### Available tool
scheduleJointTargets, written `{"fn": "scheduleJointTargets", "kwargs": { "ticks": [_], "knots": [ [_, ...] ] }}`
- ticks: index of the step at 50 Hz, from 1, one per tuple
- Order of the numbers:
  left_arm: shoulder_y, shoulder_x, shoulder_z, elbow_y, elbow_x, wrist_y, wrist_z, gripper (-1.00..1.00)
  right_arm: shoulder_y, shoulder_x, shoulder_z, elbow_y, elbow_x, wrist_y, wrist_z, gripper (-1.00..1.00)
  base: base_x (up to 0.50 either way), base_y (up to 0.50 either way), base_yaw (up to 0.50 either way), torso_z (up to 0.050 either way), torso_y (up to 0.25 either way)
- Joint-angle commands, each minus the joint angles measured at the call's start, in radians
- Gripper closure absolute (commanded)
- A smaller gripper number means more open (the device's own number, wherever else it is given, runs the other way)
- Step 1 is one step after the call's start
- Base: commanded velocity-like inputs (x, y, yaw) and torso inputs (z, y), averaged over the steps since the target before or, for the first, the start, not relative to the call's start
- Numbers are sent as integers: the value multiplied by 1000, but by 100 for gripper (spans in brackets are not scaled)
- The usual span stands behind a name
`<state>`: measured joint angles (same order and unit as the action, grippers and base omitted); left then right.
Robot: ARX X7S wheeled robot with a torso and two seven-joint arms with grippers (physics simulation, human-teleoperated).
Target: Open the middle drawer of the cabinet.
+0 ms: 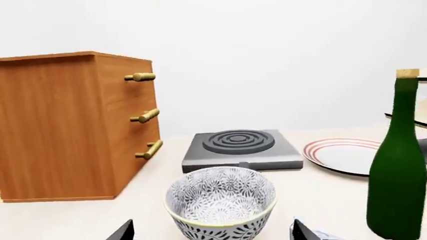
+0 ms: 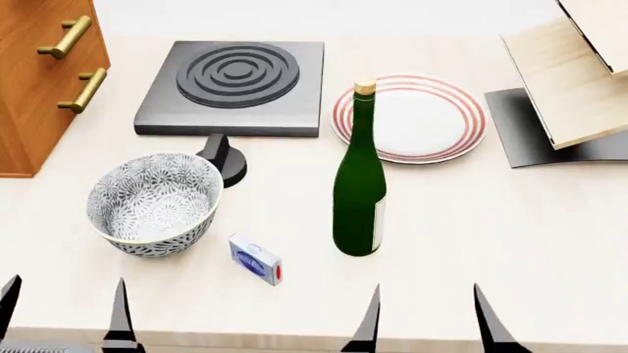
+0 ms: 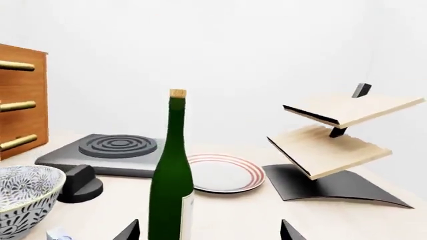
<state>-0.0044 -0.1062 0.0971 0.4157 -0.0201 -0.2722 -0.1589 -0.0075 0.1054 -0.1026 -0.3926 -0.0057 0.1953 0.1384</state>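
Note:
The orange-brown cabinet (image 1: 60, 125) stands at the table's far left, also seen in the head view (image 2: 29, 95). Its three drawers look shut. The middle drawer (image 1: 123, 120) carries a brass bar handle (image 1: 145, 116), which also shows in the right wrist view (image 3: 17, 105). My left gripper (image 2: 64, 312) hovers open and empty at the table's near edge, well short of the cabinet, with the patterned bowl (image 1: 220, 200) just ahead of it. My right gripper (image 2: 427, 316) is open and empty too, in front of the green bottle (image 3: 170, 175).
A grey stove plate (image 2: 231, 77) with a black knob (image 2: 223, 158) sits beside the cabinet. A striped plate (image 2: 422, 118) and a pale wooden rack (image 2: 569, 81) stand to the right. A small blue box (image 2: 255, 259) lies between the bowl (image 2: 152, 202) and the bottle (image 2: 359, 184).

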Motion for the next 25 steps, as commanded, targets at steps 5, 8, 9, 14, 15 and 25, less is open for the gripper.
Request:
{"fn": "scheduleJointTargets", "kwargs": {
  "ticks": [5, 8, 9, 14, 15, 25],
  "knots": [
    [-36, -8, 3, 345, -10, -177, 19, -100, 25, 1, -7, -399, -63, 255, 17, -100, 0, 0, 0, 0, 0],
    [-64, -10, -12, 417, -32, -238, 16, -100, 40, 1, -16, -474, -72, 311, 21, -100, 0, 0, 0, 0, 0],
    [-70, -11, -15, 433, -37, -252, 16, -100, 43, 2, -20, -488, -77, 320, 25, -100, 0, 0, 0, 0, 0],
    [-94, -25, -25, 543, -54, -324, 10, -100, 66, 10, -51, -574, -111, 382, 33, -100, 0, 0, 0, 0, 0],
    [-98, -30, -22, 566, -52, -332, 9, -100, 72, 10, -56, -591, -113, 394, 32, -100, 0, 0, 0, 0, 0],
    [-90, -51, 5, 577, -41, -315, 2, -100, 72, 34, -82, -605, -146, 351, 55, -100, 0, 0, 0, 0, 0]
  ]
}}
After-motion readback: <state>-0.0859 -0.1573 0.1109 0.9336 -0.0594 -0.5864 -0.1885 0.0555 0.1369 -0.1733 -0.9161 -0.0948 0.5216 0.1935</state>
